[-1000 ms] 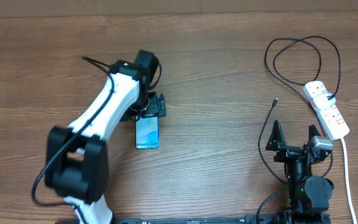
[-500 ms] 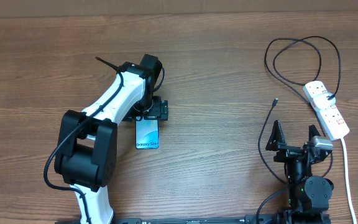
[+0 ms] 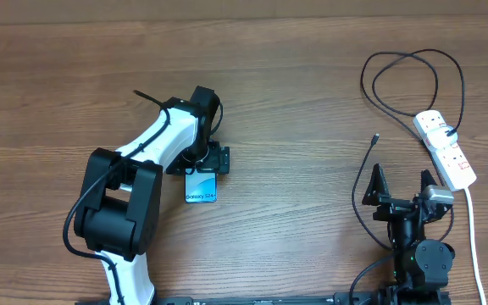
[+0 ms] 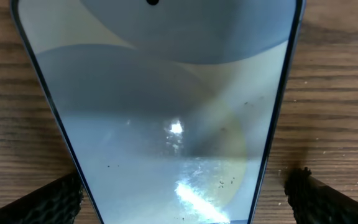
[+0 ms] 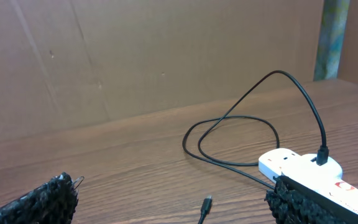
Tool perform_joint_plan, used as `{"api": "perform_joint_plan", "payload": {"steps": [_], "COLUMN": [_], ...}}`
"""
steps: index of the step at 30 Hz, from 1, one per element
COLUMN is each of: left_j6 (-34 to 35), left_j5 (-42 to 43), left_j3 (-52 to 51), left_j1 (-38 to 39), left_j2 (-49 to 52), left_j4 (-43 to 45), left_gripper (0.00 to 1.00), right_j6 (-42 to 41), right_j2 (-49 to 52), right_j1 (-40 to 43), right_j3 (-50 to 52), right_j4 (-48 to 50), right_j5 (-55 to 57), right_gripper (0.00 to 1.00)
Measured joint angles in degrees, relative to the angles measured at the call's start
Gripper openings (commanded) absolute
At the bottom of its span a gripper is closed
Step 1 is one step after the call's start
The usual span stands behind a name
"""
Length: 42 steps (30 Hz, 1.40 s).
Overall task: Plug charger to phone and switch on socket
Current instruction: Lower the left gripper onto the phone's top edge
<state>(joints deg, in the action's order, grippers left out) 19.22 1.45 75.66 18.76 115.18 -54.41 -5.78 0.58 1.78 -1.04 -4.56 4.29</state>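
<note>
Phone-grasp step. Your left tool point(image 3: 203, 166) straddles the far end of the phone point(image 3: 201, 188), fingers apart, left-centre of the worktop point(image 3: 295, 93). Right tool point(image 3: 401, 185) sits near right, spread and empty. The charger point(image 3: 375, 137) plug lies loose, left of the socket point(image 3: 445, 149). Next, likely: close squarely on the phone's edges.

Left arm point(image 3: 155, 140): white link shells, black joint housings, thin black cable point(image 3: 70, 222) along its length, looping free near the base. Right arm point(image 3: 420, 254): black throughout, one silver-grey block point(image 3: 437, 195) at the wrist. Left gripper point(image 4: 180, 186): pads point(image 4: 51, 202) black, coarse knurled texture. Right gripper point(image 3: 402, 180): tapering black fingers, same rough pads point(image 5: 39, 202).
</note>
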Motion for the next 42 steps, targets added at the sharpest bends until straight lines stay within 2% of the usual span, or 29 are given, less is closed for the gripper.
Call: {"api": "perform_joint_plan", "payload": {"steps": [7, 11, 14, 16, 20, 23, 33, 42], "left_j6": [0.0, 0.2, 0.3, 0.3, 0.5, 0.5, 0.5, 0.5], "left_j5": [-0.1, 0.0, 0.0, 0.0, 0.0, 0.0, 0.1, 0.1], "left_j3": [-0.7, -0.7, -0.9, -1.0, -1.0, -1.0, -0.9, 3.8], "left_j1": [0.0, 0.0, 0.0, 0.0, 0.0, 0.0, 0.0, 0.0], "left_j2": [-0.5, -0.5, -0.6, -0.6, -0.7, -0.8, -0.8, 0.8], "left_j4": [0.7, 0.8, 0.9, 0.9, 0.9, 0.9, 0.6, -5.4], "left_gripper": [0.98, 0.91, 0.78, 0.73, 0.7, 0.62, 0.59, 0.56], "right_j6": [0.0, 0.0, 0.0, 0.0, 0.0, 0.0, 0.0, 0.0], "right_j2": [0.0, 0.0, 0.0, 0.0, 0.0, 0.0, 0.0, 0.0], "right_j1": [0.0, 0.0, 0.0, 0.0, 0.0, 0.0, 0.0, 0.0], "right_j3": [0.0, 0.0, 0.0, 0.0, 0.0, 0.0, 0.0, 0.0], "right_j4": [0.0, 0.0, 0.0, 0.0, 0.0, 0.0, 0.0, 0.0], "right_j5": [0.0, 0.0, 0.0, 0.0, 0.0, 0.0, 0.0, 0.0], "right_gripper": [1.0, 1.0, 1.0, 1.0, 1.0, 1.0, 1.0, 1.0]}}
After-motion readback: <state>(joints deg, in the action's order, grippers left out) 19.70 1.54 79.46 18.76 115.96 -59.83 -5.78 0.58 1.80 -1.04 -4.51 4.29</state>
